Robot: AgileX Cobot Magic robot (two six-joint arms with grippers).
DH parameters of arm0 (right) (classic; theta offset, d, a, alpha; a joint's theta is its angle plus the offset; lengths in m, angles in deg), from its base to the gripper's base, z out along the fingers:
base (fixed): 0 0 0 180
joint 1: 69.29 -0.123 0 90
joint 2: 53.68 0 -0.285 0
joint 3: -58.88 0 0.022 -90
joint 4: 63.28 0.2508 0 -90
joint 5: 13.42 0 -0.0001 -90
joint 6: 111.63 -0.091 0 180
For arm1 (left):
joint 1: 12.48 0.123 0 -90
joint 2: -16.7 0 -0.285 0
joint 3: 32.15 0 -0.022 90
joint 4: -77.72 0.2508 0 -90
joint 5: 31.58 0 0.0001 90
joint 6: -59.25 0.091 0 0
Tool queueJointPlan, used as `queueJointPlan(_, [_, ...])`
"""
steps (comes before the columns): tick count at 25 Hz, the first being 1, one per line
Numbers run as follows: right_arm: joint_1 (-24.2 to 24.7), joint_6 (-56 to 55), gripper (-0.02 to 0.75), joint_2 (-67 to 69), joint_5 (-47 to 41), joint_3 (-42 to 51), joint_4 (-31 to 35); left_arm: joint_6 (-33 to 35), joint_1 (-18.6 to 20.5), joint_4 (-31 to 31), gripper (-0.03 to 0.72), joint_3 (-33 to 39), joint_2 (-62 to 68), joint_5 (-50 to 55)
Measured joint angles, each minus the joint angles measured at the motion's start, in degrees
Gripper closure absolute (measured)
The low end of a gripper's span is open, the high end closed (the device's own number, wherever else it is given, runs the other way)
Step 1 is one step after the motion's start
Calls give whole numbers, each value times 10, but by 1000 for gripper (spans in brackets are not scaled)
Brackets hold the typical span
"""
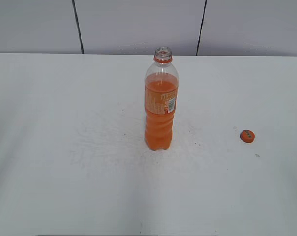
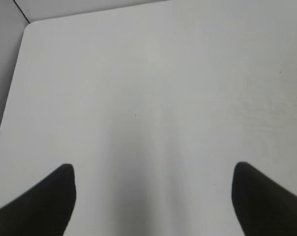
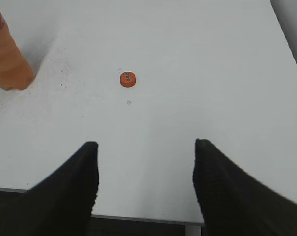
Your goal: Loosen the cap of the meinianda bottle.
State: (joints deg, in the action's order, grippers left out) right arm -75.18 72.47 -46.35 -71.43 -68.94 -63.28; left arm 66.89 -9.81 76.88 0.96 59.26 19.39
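The meinianda bottle [image 1: 161, 105] stands upright in the middle of the white table, with orange drink, an orange label and an orange neck ring; its mouth is open, with no cap on it. Its lower body shows at the top left of the right wrist view [image 3: 8, 61]. The cap [image 1: 247, 136] lies flat on the table to the right of the bottle, dark marks up; it also shows in the right wrist view [image 3: 127, 78]. My right gripper [image 3: 146, 152] is open and empty, near the table's front edge, well short of the cap. My left gripper [image 2: 153, 174] is open and empty over bare table.
The white table [image 1: 65, 147] has a rounded far-left corner in the left wrist view [image 2: 30, 27]. Its front edge shows in the right wrist view [image 3: 138, 218]. A grey panelled wall [image 1: 138, 24] stands behind. Neither arm shows in the exterior view.
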Motion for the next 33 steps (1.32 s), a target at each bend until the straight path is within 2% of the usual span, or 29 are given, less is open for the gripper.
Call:
queueJointPlan(9, [0, 0, 278, 0, 0, 0, 0, -6, 0, -17, 102, 57, -229, 68])
queueJointPlan(16, [0, 0, 278, 0, -1, 0, 0, -6, 0, -21, 102, 113, -346, 91])
queueJointPlan(33, [0, 0, 278, 0, 0, 0, 0, -6, -9, -21, 102, 115, -350, 88])
